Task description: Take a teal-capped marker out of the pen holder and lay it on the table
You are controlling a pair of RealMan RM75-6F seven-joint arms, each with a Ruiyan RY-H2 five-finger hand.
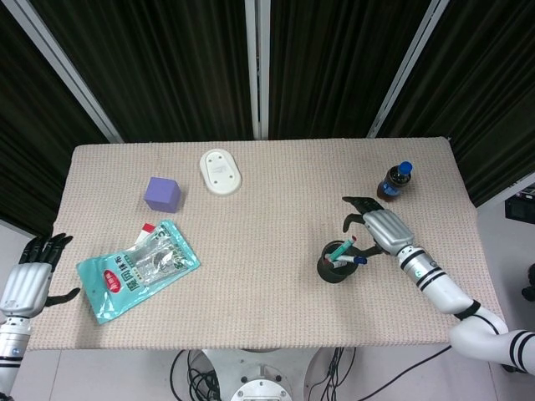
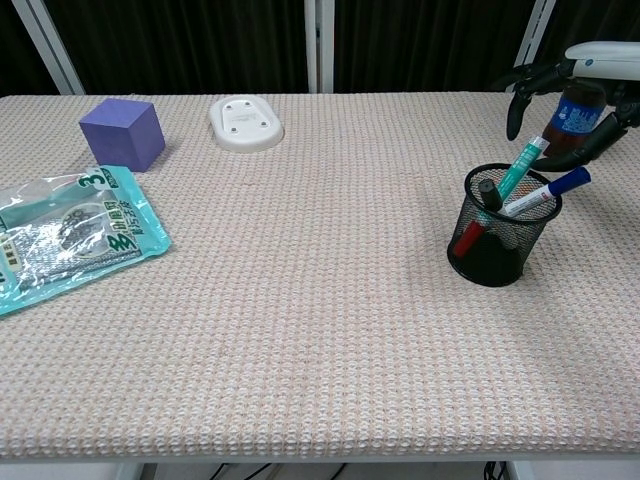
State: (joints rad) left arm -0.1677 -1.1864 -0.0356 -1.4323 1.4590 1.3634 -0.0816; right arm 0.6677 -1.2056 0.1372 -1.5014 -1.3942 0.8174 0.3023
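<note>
We have the right hand (image 1: pixel 378 230) hovering just above and beside the black mesh pen holder (image 2: pixel 497 239), fingers (image 2: pixel 516 101) spread and curled downward, holding nothing. The teal-capped marker (image 2: pixel 518 170) is in the holder, leaning up and to the right with its cap clear of the rim, right under those fingertips but not touching them as far as we can tell. Sharing the holder are a blue-capped marker (image 2: pixel 550 191), a black-capped pen (image 2: pixel 487 192) and a red one (image 2: pixel 468 238) low against the mesh. Just behind our right hand stands a dark drink bottle (image 1: pixel 395 181) with a blue cap. Over on the far side, the left hand (image 1: pixel 31 276) hangs off the table's (image 1: pixel 276 309) edge, fingers apart and empty. Near it lies a teal packet of cleaning cloths, with a purple cube (image 2: pixel 122 134) beyond it and a white oval dish (image 2: pixel 245 122) further back.
</note>
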